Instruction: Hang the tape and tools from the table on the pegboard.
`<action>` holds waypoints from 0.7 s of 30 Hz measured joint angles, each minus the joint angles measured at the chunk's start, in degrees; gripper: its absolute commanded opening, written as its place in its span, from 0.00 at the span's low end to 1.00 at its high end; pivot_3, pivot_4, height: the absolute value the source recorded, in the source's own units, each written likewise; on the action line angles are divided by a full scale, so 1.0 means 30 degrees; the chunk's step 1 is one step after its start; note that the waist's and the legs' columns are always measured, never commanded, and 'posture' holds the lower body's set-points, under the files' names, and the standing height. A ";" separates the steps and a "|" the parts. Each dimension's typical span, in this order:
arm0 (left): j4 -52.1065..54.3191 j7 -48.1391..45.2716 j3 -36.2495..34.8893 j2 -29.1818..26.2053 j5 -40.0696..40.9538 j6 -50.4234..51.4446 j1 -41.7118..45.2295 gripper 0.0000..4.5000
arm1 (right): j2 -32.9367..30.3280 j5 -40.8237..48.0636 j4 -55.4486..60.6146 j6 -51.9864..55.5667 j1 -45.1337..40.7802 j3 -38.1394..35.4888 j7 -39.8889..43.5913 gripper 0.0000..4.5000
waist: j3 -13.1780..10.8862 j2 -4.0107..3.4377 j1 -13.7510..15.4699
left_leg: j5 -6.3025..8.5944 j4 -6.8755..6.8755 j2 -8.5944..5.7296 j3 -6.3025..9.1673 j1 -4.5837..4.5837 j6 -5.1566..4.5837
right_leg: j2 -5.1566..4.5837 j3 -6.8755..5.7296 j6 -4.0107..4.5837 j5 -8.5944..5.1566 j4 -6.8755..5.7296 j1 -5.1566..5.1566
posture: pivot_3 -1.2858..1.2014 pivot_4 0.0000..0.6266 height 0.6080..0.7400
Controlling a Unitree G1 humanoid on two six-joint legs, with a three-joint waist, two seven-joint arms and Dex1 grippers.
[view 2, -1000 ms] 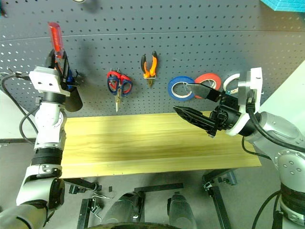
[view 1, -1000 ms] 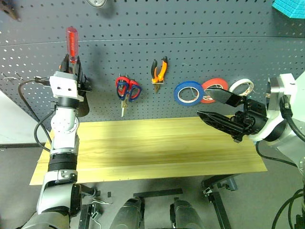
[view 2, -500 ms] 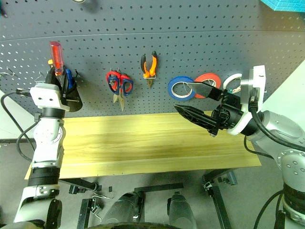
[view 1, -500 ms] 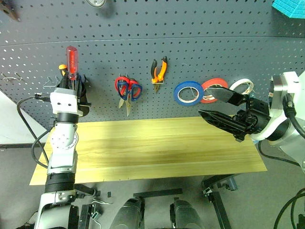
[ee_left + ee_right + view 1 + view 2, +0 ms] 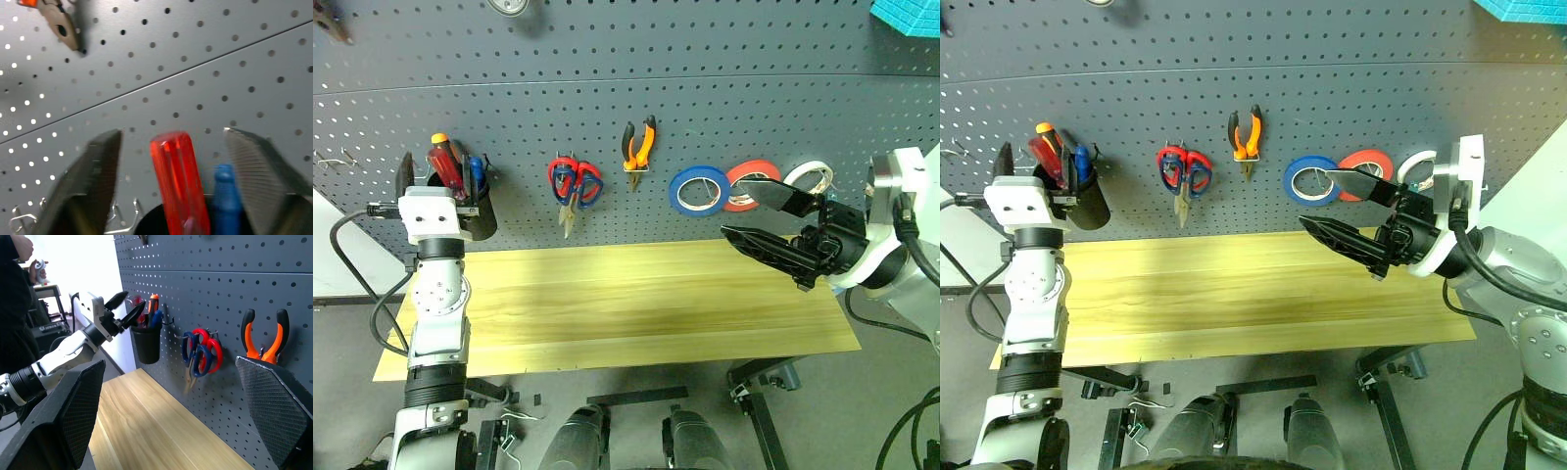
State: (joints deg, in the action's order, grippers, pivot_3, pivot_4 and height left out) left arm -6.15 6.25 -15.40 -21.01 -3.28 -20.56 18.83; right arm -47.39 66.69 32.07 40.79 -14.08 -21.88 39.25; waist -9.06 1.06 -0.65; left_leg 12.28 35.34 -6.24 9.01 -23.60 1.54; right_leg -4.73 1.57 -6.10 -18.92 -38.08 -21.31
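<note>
Fingers of the left gripper (image 5: 171, 147) stand wide apart on either side of the red-handled screwdriver (image 5: 443, 164), touching nothing, and the tool sits handle-up in the black cup (image 5: 475, 220) hung on the pegboard (image 5: 724, 88); I judge the jaws are spread so the arm can draw off without dragging the handle out. An orange-handled screwdriver (image 5: 438, 140) and a blue-handled one (image 5: 226, 196) share that cup, which keeps slim shafts upright where a bare hook would not. Further along the board hang scissors (image 5: 574, 184) with red and dark blue handles overlapping on one hook, too close together to tell how many pairs there are, then the pliers (image 5: 640, 145) with their handles straddling a hook and their nose pointing down, then the blue tape (image 5: 701, 191) looped over a peg just beside a red-orange roll (image 5: 744, 186) and a white roll (image 5: 811, 176). Rings and handle loops suit pegs, hence that arrangement. The right gripper (image 5: 754, 217) hovers over the far end of the table (image 5: 607, 304) with its jaws spread and empty, seemingly parked out of the way. No tool lies on the planks, so the hanging looks essentially done. In the right wrist view a person's hand (image 5: 34, 267) holds a small device off beyond the board's end.
</note>
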 measured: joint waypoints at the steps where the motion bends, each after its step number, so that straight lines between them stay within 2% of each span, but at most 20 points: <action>1: 0.0000 0.0020 0.0000 0.0000 -0.0003 0.0000 0.0006 0.98 | 0.0000 -0.0059 -0.0051 0.0000 0.0000 0.0000 0.0027 1.00 | 0.0000 0.0000 0.0000 | 0.0000 0.0000 0.0000 0.0000 0.0000 0.0000 | 0.0000 0.0000 0.0000 0.0000 0.0000 0.0000 | 0.50 0.24 1.00; 7: 0.0223 -0.0620 0.0440 -0.0265 -0.0268 0.0064 0.0594 0.98 | 0.0033 -0.0455 -0.0271 -0.0050 -0.0041 0.0105 0.0262 1.00 | 0.0002 0.0002 0.0012 | -0.0001 0.0002 -0.0002 0.0001 0.0000 0.0001 | 0.0003 -0.0004 0.0000 0.0000 -0.0001 0.0001 | 0.50 0.20 1.00; 13: 0.3176 -0.1935 0.1848 -0.0270 -0.0499 0.0685 0.2476 0.98 | 0.0404 -0.1166 -0.0501 -0.0465 -0.0870 0.0835 0.0606 1.00 | 0.0023 0.0005 0.0050 | -0.0003 0.0003 -0.0007 -0.0002 0.0000 0.0006 | 0.0007 -0.0007 -0.0001 0.0001 0.0000 0.0002 | 0.51 0.16 1.00; 21: 0.5877 -0.4374 0.3016 -0.0003 0.1297 0.3119 0.3505 0.98 | 0.0842 -0.2021 -0.0785 -0.0956 -0.1009 0.1282 0.0896 1.00 | 0.0073 -0.0013 0.0021 | -0.0010 0.0008 -0.0004 -0.0013 0.0001 0.0014 | 0.0023 -0.0007 -0.0003 0.0001 -0.0009 0.0000 | 0.52 0.12 1.00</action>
State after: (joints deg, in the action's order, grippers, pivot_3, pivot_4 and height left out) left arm 11.48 -6.87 -6.36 -21.02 0.61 -11.20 29.35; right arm -44.86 60.63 29.72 37.92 -17.11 -18.03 41.93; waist -8.84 1.02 -0.58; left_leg 12.25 35.36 -6.25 8.97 -23.60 1.58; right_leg -4.66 1.55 -6.11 -18.92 -38.11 -21.31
